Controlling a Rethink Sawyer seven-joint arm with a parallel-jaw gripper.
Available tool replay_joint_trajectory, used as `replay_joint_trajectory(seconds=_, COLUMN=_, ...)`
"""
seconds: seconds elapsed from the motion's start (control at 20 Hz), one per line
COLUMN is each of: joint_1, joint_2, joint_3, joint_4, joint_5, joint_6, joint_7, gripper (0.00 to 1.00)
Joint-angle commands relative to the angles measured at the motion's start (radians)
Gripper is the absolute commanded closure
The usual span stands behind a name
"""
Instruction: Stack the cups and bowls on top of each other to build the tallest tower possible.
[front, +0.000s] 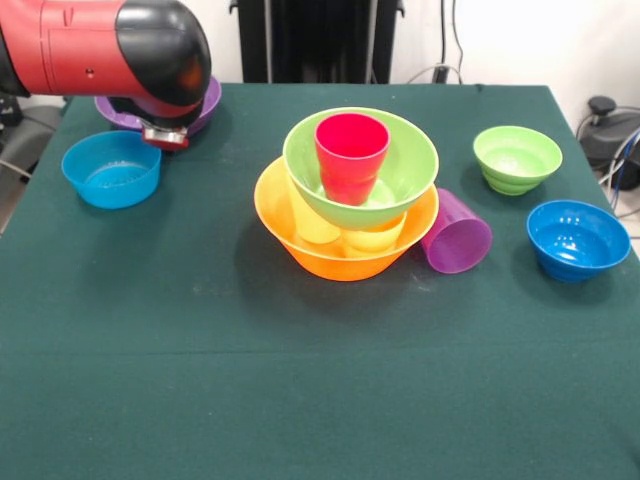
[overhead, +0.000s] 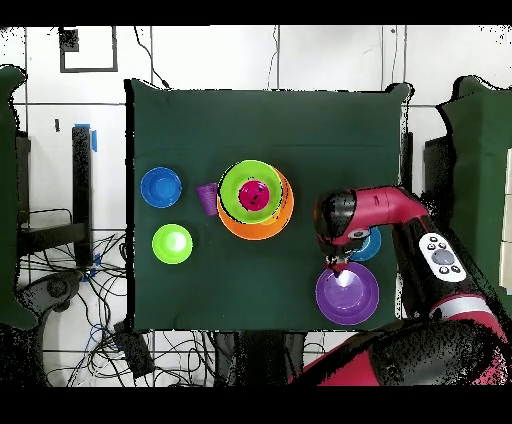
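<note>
The tower stands mid-table: the large orange bowl (front: 300, 250) holds a pale yellow cup (front: 312, 226) and a yellow-orange cup (front: 374, 239). The large lime green bowl (front: 405, 160) rests tilted on them with the red-pink cup (front: 351, 155) upright inside. The purple cup (front: 457, 233) lies on its side against the orange bowl's right. My gripper (front: 165, 136) hangs over the rim of the large purple bowl (front: 205, 105) at the far left, its jaws hidden. In the overhead view the gripper (overhead: 337, 266) is at the purple bowl's (overhead: 347, 296) edge.
A small blue bowl (front: 110, 168) sits just in front of the gripper. A small lime green bowl (front: 516, 158) and another small blue bowl (front: 577, 238) stand at the right. The arm (front: 100, 45) spans the top left corner.
</note>
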Motion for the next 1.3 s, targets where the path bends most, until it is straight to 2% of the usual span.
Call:
replay_joint_trajectory(seconds=0.05, joint_1=0.037, joint_2=0.02, joint_3=-0.026, joint_4=0.044, joint_5=-0.062, joint_6=-0.082, joint_7=-0.056, gripper=0.0)
replay_joint_trajectory(seconds=1.15, joint_1=0.026, joint_2=0.024, joint_3=-0.023, joint_4=0.047, joint_5=-0.041, joint_6=-0.082, joint_7=-0.087, gripper=0.0)
replay_joint_trajectory(seconds=1.2, joint_1=0.015, joint_2=0.03, joint_3=-0.016, joint_4=0.045, joint_5=-0.026, joint_6=-0.072, joint_7=-0.104, gripper=1.0)
replay_joint_trajectory(seconds=1.3, joint_1=0.006, joint_2=0.032, joint_3=-0.01, joint_4=0.048, joint_5=-0.015, joint_6=-0.072, joint_7=-0.109, gripper=1.0)
